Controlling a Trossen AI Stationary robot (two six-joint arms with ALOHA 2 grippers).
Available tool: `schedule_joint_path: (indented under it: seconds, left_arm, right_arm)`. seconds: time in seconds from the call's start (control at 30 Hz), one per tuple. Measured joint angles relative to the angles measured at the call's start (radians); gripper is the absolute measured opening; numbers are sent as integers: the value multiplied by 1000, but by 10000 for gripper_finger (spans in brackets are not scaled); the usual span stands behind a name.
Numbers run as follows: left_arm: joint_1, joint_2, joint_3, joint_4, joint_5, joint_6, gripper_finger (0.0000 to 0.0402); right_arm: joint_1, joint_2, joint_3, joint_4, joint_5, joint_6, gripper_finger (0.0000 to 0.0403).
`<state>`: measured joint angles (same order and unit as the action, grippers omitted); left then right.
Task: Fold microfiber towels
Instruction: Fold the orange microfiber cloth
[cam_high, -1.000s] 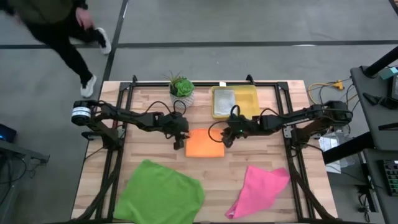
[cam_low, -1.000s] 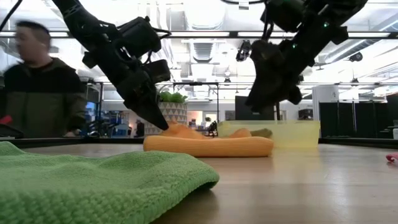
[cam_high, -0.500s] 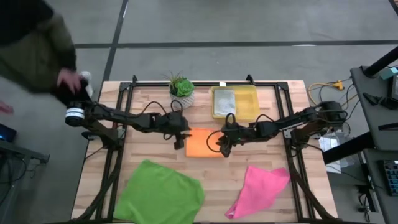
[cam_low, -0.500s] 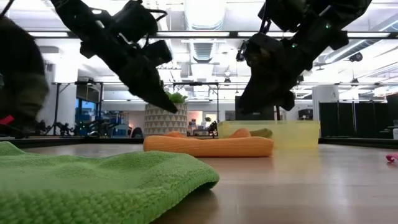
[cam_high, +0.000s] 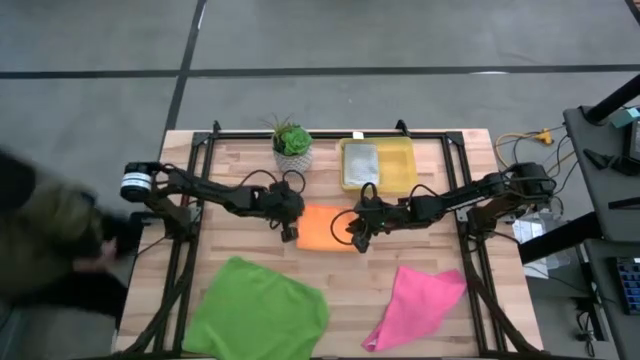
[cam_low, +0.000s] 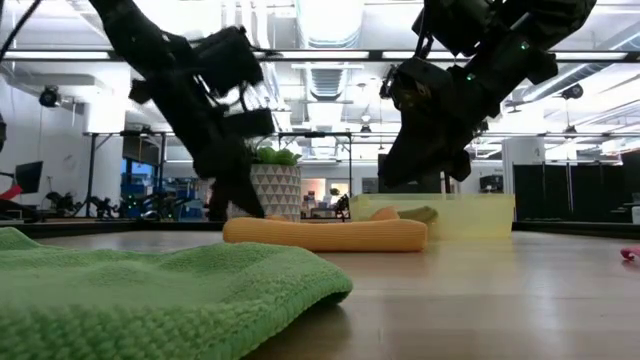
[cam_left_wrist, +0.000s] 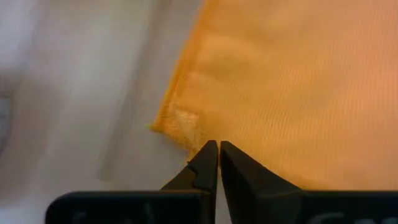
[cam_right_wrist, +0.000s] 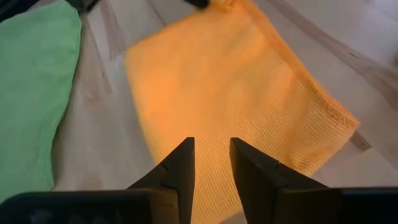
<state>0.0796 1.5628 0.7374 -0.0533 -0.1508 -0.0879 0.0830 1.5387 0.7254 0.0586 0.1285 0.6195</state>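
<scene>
— While the overhead camera is up, what's on the table?

— Item one: orange towel, folded, at mid-table. Left gripper at its left edge; right gripper over its right edge. Green towel lies spread near the front left, pink towel near the front right. Grey towel sits inside the yellow bin at the back, beside a potted plant. A person stands off the table's left side.

— And level with the tabletop?

— Orange towel lies flat as a low pad. Left gripper is down at its left end; right gripper hangs clear above its right end. Green towel fills the foreground; yellow bin stands behind the orange one.

— Left wrist camera?

— Left gripper: fingers pressed together, tips at a corner of the orange towel. Whether any cloth is pinched between them — cannot tell.

— Right wrist camera?

— Right gripper: fingers apart with a narrow gap, poised over the orange towel, nothing between them. Green towel shows beyond.
</scene>
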Motion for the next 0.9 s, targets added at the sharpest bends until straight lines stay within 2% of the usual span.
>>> schedule_joint_path:
  seconds: [0.2, 0.33, 0.53, 0.8, 0.9]
  left_arm:
    - [-32, -114, -9, -9, -1, 0, 1]
    - [-44, -136, -5, -4, 22, 18, 0]
    - [-46, -50, 9, -9, 71, 17, 0]
    - [-101, 48, 34, -33, 117, -31, 0]
    - [-151, 62, 33, -72, 141, -79, 0]
  right_arm:
    - [11, 1, 0, 0, -2, -13, 96]
    - [19, 1, 0, 5, -2, -18, 95]
    - [20, 38, 0, 0, 3, 54, 89]
    - [44, 168, 19, -10, 5, 140, 29]
    - [34, 200, 55, -79, 78, 145, 12]
